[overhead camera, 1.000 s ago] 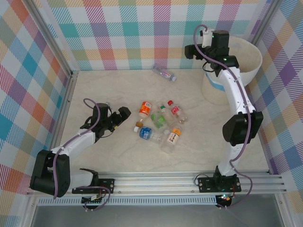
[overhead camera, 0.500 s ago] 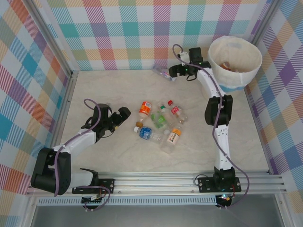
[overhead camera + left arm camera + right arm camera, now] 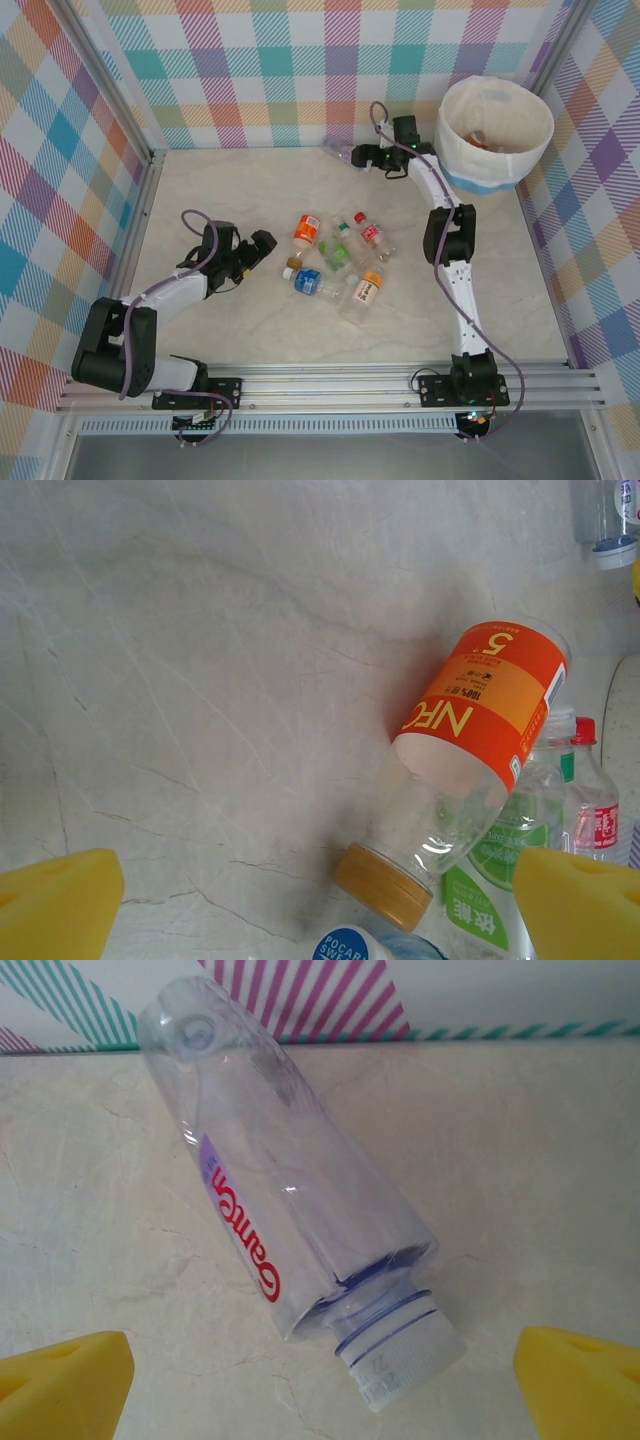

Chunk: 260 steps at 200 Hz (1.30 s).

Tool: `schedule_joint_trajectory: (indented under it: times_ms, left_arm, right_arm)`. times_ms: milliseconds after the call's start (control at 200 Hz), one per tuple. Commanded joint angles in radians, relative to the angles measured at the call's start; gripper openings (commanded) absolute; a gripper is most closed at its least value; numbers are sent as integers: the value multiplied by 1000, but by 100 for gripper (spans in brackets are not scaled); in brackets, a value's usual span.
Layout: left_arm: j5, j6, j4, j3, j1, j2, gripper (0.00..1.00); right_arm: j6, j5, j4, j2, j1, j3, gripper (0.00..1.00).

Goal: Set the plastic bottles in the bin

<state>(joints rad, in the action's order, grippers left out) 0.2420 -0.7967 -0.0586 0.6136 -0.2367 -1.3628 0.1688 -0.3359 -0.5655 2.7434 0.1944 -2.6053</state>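
— Why is the right hand (image 3: pixel 320 1390) low and gaping wide?
— Judging by its pose, to straddle the clear bottle (image 3: pixel 290 1210) lying just ahead on the table (image 3: pixel 100 1210), untouched, near the bin (image 3: pixel 490 165).
— And the left hand (image 3: pixel 320 905)?
— Wide too, empty, facing the orange-labelled bottle (image 3: pixel 480 710).

Bright even diffuse light, soft faint shadows under bottles (image 3: pixel 308 230), mild glare on clear bottle (image 3: pixel 290 1210), wrist views sharp, yellow fingertips (image 3: pixel 60 1385) slightly blurred
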Motion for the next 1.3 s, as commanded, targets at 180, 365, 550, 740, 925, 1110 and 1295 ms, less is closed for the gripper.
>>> schedule_joint_trajectory:
  times_ms: [180,365,550,740,925,1110,1295]
  left_arm:
    - [-13,31,-17,43,22,-41,100]
    - [-9,45,-24,54,26,-79,100]
    - [3,48,-41,61,32,-112,100]
    - [14,53,-47,64,37,-139,100]
    - [28,55,-52,71,43,-163,100]
    - [40,54,-50,81,45,-181,100]
    - [43,53,-49,83,45,-190,100]
  right_arm:
    - [117,-87,82,85,25,-71,97]
    - [189,-129,132,104,29,-73,92]
    - [199,-55,77,101,35,-79,91]
    - [200,-95,45,104,36,-79,82]
    - [213,-105,3,102,35,-71,74]
    - [216,-99,10,89,36,-46,66]
    - [224,-105,14,65,35,3,57]
